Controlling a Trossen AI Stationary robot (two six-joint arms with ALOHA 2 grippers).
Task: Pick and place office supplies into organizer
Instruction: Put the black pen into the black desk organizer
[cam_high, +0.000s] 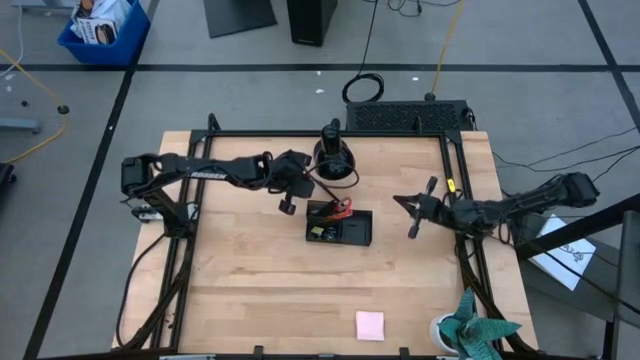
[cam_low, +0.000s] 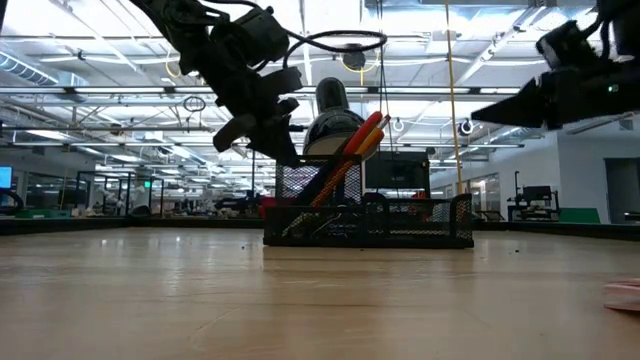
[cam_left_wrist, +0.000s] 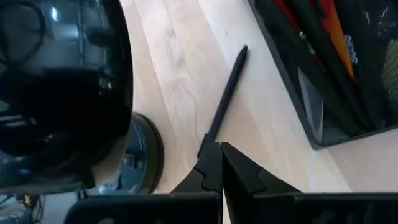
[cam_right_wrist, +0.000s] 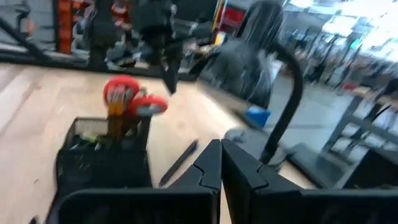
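Note:
The black mesh organizer (cam_high: 356, 232) stands mid-table, with red-handled scissors (cam_right_wrist: 134, 99), orange pencils (cam_low: 362, 138) and dark pens leaning upright in it. One black pen (cam_left_wrist: 227, 93) lies flat on the wood between the organizer (cam_left_wrist: 311, 118) and the round black stand (cam_left_wrist: 62, 81). My left gripper (cam_left_wrist: 221, 149) hangs shut above the pen's near end, left of the organizer, and holds nothing. My right gripper (cam_high: 412, 215) is shut and level at the table's right side, clear of everything. A pink sticky-note pad (cam_high: 370, 325) lies flat near the front edge.
The round black dome stand (cam_high: 335, 158) and its cable sit just behind the organizer. A potted plant (cam_high: 470, 335) stands at the front right corner. A black frame (cam_high: 300, 134) runs around the table's edges. Bare wood stretches in front of the organizer.

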